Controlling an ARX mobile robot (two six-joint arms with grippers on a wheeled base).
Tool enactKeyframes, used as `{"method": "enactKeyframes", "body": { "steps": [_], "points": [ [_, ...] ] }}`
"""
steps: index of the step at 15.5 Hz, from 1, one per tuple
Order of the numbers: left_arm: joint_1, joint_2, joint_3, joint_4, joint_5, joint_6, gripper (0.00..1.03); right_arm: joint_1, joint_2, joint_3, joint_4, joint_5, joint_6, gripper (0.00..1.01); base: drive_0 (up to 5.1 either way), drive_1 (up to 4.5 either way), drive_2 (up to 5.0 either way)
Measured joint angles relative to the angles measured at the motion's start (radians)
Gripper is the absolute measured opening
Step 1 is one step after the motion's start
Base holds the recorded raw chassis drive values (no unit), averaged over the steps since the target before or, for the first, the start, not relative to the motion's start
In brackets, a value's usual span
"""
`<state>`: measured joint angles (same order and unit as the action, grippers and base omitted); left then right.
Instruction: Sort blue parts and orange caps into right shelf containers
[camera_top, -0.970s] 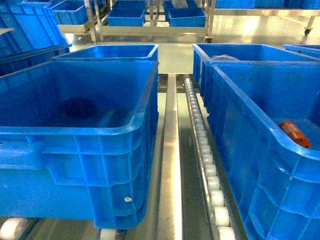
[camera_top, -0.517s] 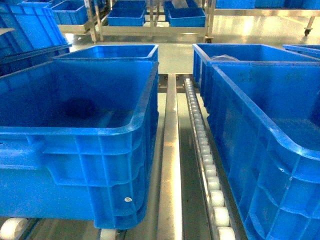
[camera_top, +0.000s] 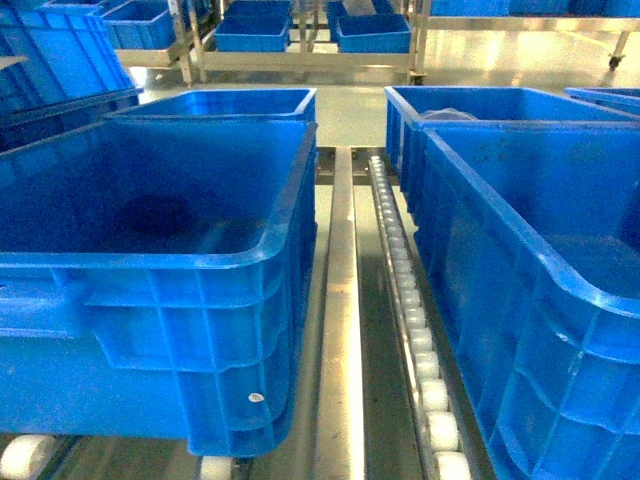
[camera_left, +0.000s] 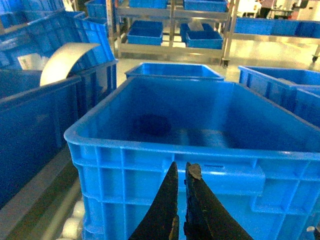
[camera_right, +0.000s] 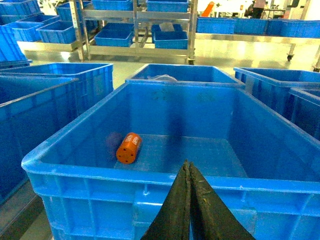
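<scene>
1. head view: two large blue containers fill the frame, the left container (camera_top: 160, 270) in the lower left and the right container (camera_top: 540, 290) in the lower right, well apart, with the shelf (camera_top: 340, 330) rail and a track of white rollers (camera_top: 415, 330) running up the centre between them.
2. further blue crates (camera_top: 255, 35) stand on a steel rack (camera_top: 300, 55) along the top edge of the frame.
3. left wrist view: the left gripper (camera_left: 181, 200) sits at bottom centre, outside the near wall of the left container (camera_left: 150, 165); its fingers stand almost together with a thin gap and hold nothing.
4. a dark blue part (camera_left: 150, 125) lies on that container's floor, left of centre.
5. right wrist view: the right gripper (camera_right: 190, 200) is at bottom centre, before the near rim of the right container (camera_right: 100, 177); fingers pressed together, holding nothing.
6. an orange cap (camera_right: 128, 147) lies on its side on the container floor, left of centre, with a dark blue part (camera_right: 112, 145) just beside it on the left.
7. neither gripper appears in the head view.
</scene>
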<state>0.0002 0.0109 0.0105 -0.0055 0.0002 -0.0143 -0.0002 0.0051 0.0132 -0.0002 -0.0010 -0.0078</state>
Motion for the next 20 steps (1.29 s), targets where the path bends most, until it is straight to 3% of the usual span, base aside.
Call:
{"method": "enactKeyframes", "body": {
  "steps": [2, 7, 13, 14, 20],
  "points": [
    [0.0, 0.0, 0.001, 0.005, 0.0, 0.0, 0.02, 0.0, 0.0, 0.0, -0.003, 0.0, 0.0, 0.02, 0.0, 0.0, 0.0],
    [0.0, 0.0, 0.001, 0.001, 0.0, 0.0, 0.29, 0.0, 0.0, 0.0, -0.004, 0.0, 0.0, 0.25, 0.0, 0.0, 0.0],
    [0.0, 0.0, 0.001, 0.001, 0.0, 0.0, 0.9, 0.0, 0.0, 0.0, -0.004, 0.0, 0.0, 0.86, 0.0, 0.0, 0.0],
    [0.0, 0.0, 0.001, 0.001, 0.0, 0.002, 1.0, 0.0, 0.0, 0.0, -0.004, 0.0, 0.0, 1.0, 0.0, 0.0, 0.0],
    [0.0, 0.0, 0.001, 0.001, 0.0, 0.002, 0.98, 0.0, 0.0, 0.0, -0.004, 0.0, 0.0, 0.98, 0.0, 0.0, 0.0]
  ]
}}
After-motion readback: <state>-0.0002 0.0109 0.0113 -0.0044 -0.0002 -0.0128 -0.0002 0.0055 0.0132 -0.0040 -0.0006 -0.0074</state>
